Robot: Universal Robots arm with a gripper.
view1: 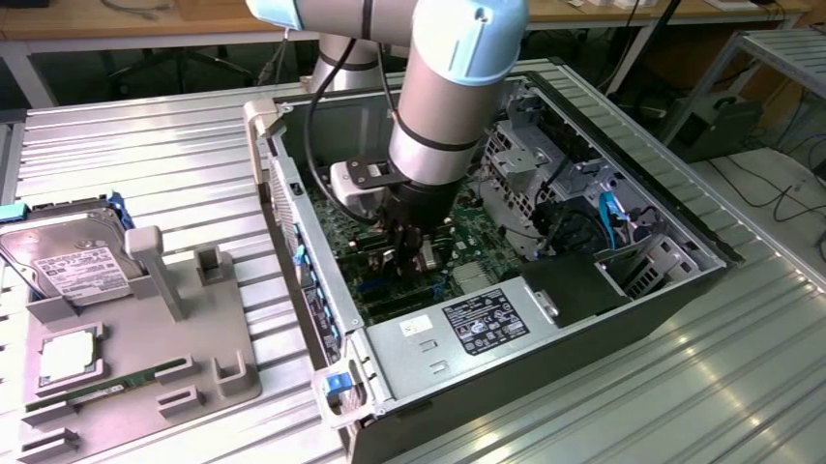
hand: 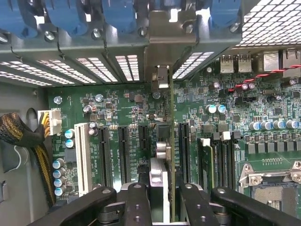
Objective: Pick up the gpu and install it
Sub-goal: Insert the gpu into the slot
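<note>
The gpu (hand: 171, 141) sits clamped in the tool (hand: 163, 200), whose two black fingers (hand: 137, 202) press in on either side of it, narrowed onto the card. In the wrist view the card is seen edge-on, a thin dark line standing upright over the green motherboard (hand: 117, 106). It runs from the fingers to the rear wall of the case, where its silver bracket end (hand: 162, 77) meets the row of vented slot covers below the blue clips (hand: 113, 14). It lies in line with the black expansion slots (hand: 123, 150), between them and the memory sockets (hand: 214, 160); whether its lower edge is seated in a slot cannot be told. In the exterior view the arm reaches down into the open computer case (view1: 678, 280), which lies on its side on the ribbed metal counter (view1: 168, 164), and the tool is low over the board beside the power supply (view1: 481, 324). Well apart, at the exterior view's left, a grey holder tray (view1: 222, 379) carries a hard drive (view1: 72, 261), a processor chip (view1: 68, 356) and a green memory stick (view1: 119, 384).
</note>
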